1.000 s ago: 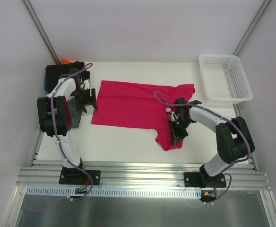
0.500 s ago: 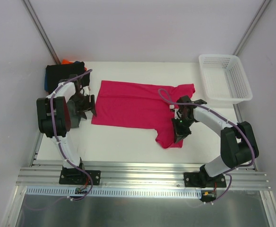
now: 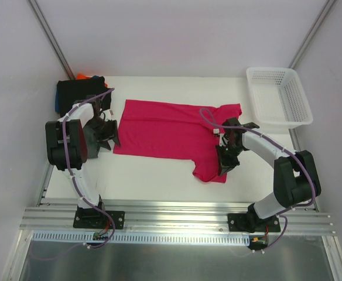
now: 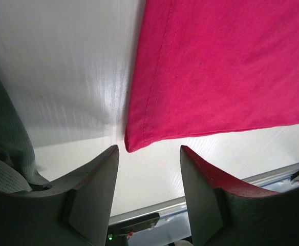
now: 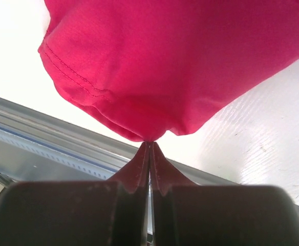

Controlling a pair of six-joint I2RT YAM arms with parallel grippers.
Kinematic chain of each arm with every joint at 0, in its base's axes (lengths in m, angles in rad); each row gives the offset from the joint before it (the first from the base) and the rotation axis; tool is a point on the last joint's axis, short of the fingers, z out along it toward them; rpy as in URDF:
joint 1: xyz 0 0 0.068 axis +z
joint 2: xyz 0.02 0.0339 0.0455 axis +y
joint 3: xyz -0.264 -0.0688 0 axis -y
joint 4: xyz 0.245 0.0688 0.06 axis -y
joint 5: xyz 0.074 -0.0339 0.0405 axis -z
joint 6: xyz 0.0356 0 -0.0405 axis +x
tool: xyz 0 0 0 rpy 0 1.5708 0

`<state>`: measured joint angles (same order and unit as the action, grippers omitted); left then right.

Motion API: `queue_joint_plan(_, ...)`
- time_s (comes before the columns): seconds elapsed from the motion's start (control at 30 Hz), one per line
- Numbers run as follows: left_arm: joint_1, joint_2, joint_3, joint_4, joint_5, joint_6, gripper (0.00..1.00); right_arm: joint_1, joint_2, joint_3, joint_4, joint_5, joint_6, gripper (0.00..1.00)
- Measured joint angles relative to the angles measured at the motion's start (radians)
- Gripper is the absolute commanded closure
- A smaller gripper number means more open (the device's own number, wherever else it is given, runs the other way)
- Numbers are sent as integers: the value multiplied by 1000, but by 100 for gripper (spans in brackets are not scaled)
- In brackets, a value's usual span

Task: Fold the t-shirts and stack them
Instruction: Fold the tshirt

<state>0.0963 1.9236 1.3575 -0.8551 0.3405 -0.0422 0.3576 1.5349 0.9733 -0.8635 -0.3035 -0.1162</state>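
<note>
Sideways, pink t-shirt (image 3: 165, 130), hem left, sleeves right

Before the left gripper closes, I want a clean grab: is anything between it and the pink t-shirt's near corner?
Nothing visible. The left gripper is open, and the corner of the pink t-shirt lies just ahead of its gap, with only bare table between. Grey-green cloth sits beside one finger, out of the path.
</note>
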Motion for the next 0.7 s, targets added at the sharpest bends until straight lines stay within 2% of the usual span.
queue_joint_plan(0.1, 4, 0, -14, 1, 2, -1, 49, -4, 0, 1, 0, 1, 0, 99)
queue_joint_plan(0.2, 10, 0, -34, -2, 3, -3, 56, -8, 0, 4, 4, 1, -1, 99)
queue_joint_plan(0.33, 10, 0, -48, -9, 13, -4, 57, -11, 3, 5, 10, 2, -1, 99)
queue_joint_plan(0.43, 10, 1, -48, -9, 27, -10, 70, -14, 4, 5, 13, 4, -1, 99)
queue_joint_plan(0.57, 10, 3, -48, -10, 37, -16, 74, -19, 4, 5, 14, 7, -1, 99)
queue_joint_plan(0.7, 10, 3, -47, -10, 47, -24, 100, -23, 4, 5, 15, 11, -2, 99)
